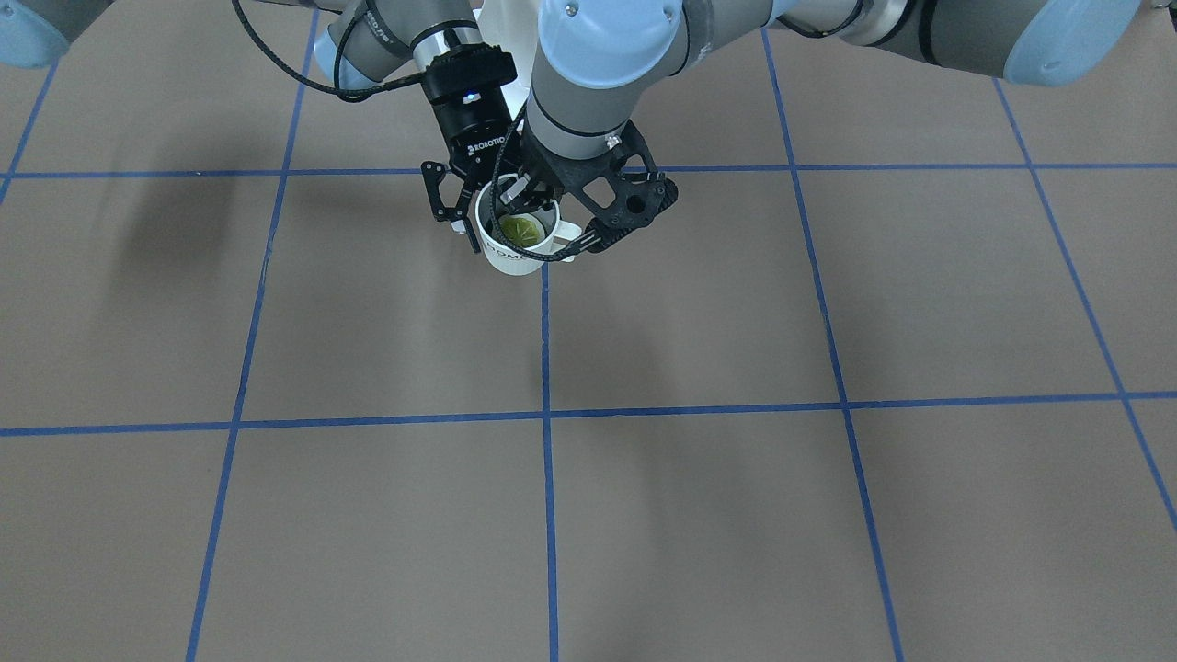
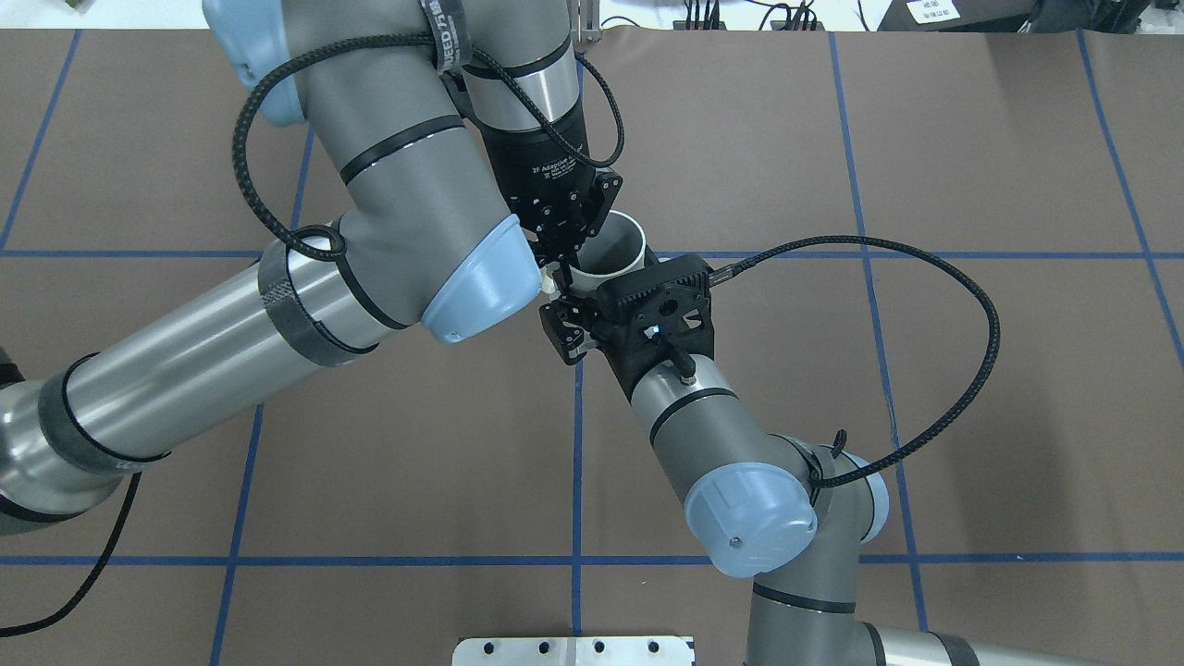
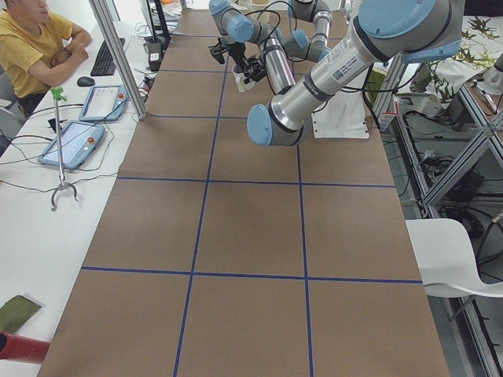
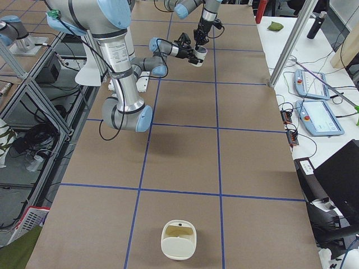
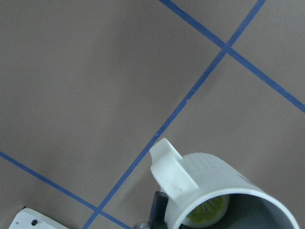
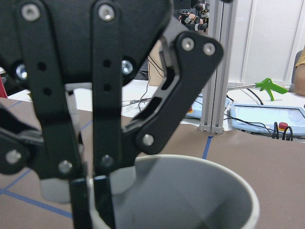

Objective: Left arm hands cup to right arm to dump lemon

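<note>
where the two arms meet above the brown table (image 1: 368,322), the cup (image 1: 511,257) hangs clear of the surface, mouth upward, near a crossing of the blue tape lines (image 1: 546,349). the lemon (image 1: 521,230) lies low inside the cup with its segment pattern facing up; the left wrist view shows the same slice against the inner wall. the squared handle (image 5: 169,167) points toward the robot's left.

left gripper (image 2: 564,250), in the perforated bracket: it hangs over the cup, with its fingers drawn together on the rim just beside the handle. one dark finger (image 5: 157,212) shows against the outer wall below the handle.

right gripper (image 1: 471,219), printed "robotiq": it meets another part of the rim. in the right wrist view its fingers (image 6: 102,202) straddle the wall, one outside and one within the grey interior, still wide open.

in both side views the cup is small and far along the table, and the fingers cannot be judged there.

a cream-white container (image 4: 179,240) sits on the table toward the end on the robot's right, well apart from both arms. a person in a yellow shirt (image 3: 31,39) sits at the white bench beside the table.
</note>
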{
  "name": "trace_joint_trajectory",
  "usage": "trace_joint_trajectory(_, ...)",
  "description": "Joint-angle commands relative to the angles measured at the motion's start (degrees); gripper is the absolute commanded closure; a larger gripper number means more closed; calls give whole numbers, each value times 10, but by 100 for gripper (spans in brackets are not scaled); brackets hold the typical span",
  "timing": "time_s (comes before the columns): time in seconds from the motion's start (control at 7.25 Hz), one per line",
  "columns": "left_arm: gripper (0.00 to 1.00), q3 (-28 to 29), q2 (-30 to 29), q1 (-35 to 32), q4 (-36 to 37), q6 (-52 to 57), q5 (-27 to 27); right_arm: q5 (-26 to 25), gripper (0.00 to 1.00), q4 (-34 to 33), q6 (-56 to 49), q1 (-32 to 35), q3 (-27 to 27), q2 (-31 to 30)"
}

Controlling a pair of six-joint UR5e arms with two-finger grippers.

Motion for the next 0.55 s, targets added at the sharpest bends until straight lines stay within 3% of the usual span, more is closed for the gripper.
trace_joint_trajectory(0.0, 100, -2, 0, 3, 1, 0, 0, -1, 0, 1, 0, -1, -7, 1)
trace_joint_trajectory(0.41, 100, -2, 0, 4, 1, 0, 0, -1, 3, 2, 0, -1, -6, 2)
